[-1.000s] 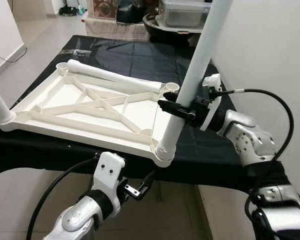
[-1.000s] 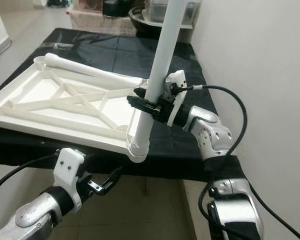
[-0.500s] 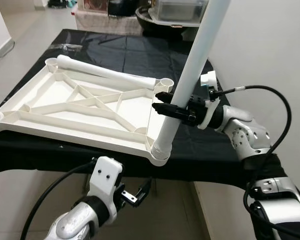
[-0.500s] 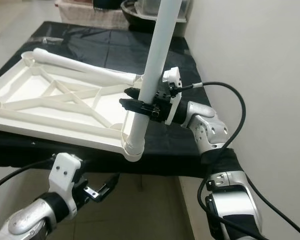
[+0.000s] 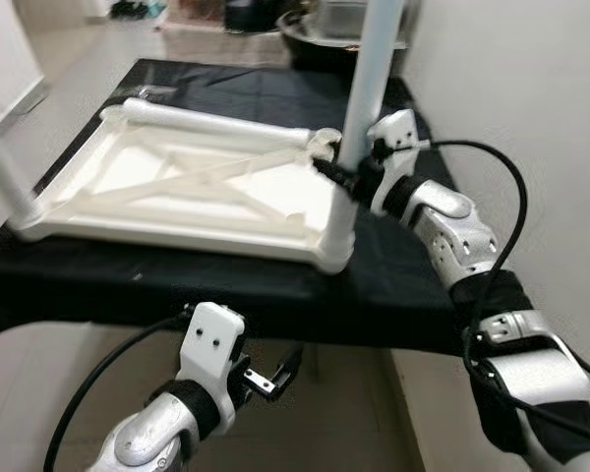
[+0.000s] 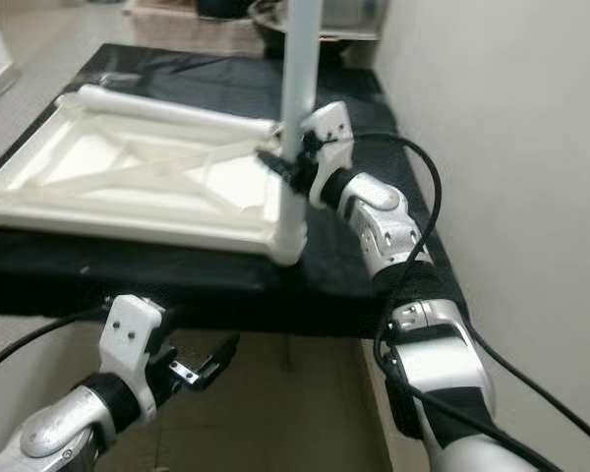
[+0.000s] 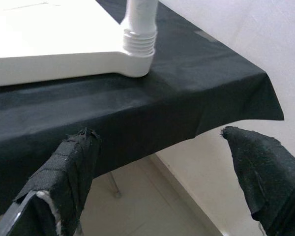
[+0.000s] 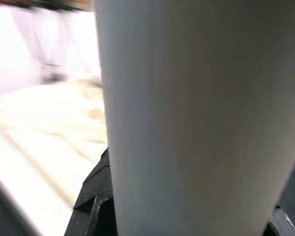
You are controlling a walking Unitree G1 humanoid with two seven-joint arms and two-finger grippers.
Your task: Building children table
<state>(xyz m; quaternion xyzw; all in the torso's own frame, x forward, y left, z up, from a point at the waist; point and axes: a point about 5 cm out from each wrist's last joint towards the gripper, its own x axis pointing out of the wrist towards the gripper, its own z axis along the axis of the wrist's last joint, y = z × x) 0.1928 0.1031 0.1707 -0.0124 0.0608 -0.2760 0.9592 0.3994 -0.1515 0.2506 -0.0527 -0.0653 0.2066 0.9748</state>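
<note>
Tabletop (image 5: 177,192), white and made of smooth hard plastic, lies upside down on a black cloth (image 5: 393,285) that covers a bench. Its underside has raised ribs that cross like an X. One round white leg (image 5: 366,88) stands straight up in the near corner socket (image 5: 336,258), on the robot's right side. The socket has little ring ridges, seen well in the left wrist view. Another leg (image 5: 211,122) lies flat along the far edge of the tabletop. A third leg (image 5: 5,187) stands at the near left corner.

The right gripper (image 5: 346,177) is clamped around the standing leg, a bit above the socket. The left gripper (image 5: 275,372) is just off the near bench edge, about level with the bench top, with its fingers apart, holding nothing.

The leg is slick and round, so I think the fingers could slide on it. If the leg leans while being pushed or turned, it could jam in the socket. The tabletop sits near the bench edge, so a hard push could slide it on the cloth.
</note>
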